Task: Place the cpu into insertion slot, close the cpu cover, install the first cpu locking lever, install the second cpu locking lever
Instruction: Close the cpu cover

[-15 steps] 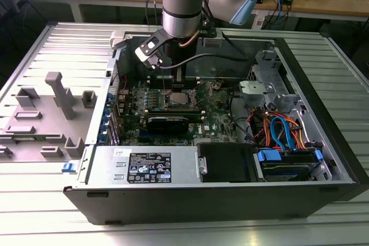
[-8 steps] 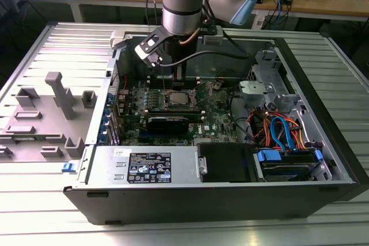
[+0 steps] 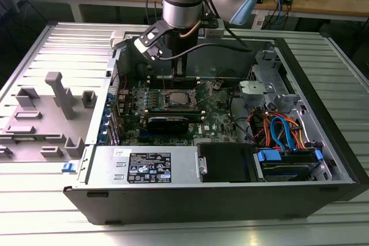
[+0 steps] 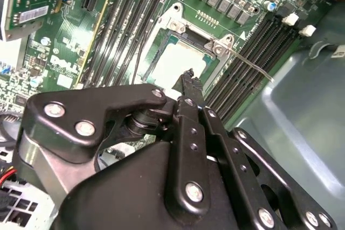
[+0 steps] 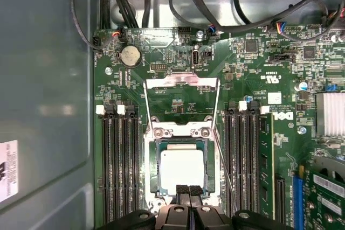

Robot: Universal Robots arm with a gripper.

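The cpu (image 5: 182, 169) lies flat in the insertion slot (image 5: 155, 176), silver top up; it also appears in the second wrist view (image 4: 180, 63). The cpu cover (image 5: 180, 81) is swung open, away from the chip, on the side far from my gripper. A thin locking lever (image 5: 223, 171) stands loose beside the socket, also in the second wrist view (image 4: 253, 67). My gripper (image 5: 189, 189) hovers just above the socket's edge, shut with nothing between its fingers, its tip (image 4: 188, 76) close to the chip. In the exterior view the arm (image 3: 181, 4) reaches down into the case over the socket (image 3: 174, 99).
Long black memory slots (image 5: 119, 165) flank the socket on both sides. A graphics card (image 3: 167, 122), a power supply (image 3: 144, 168) and drive cables (image 3: 282, 131) sit inside the open case. A grey fixture (image 3: 57, 93) stands on the exterior view's left.
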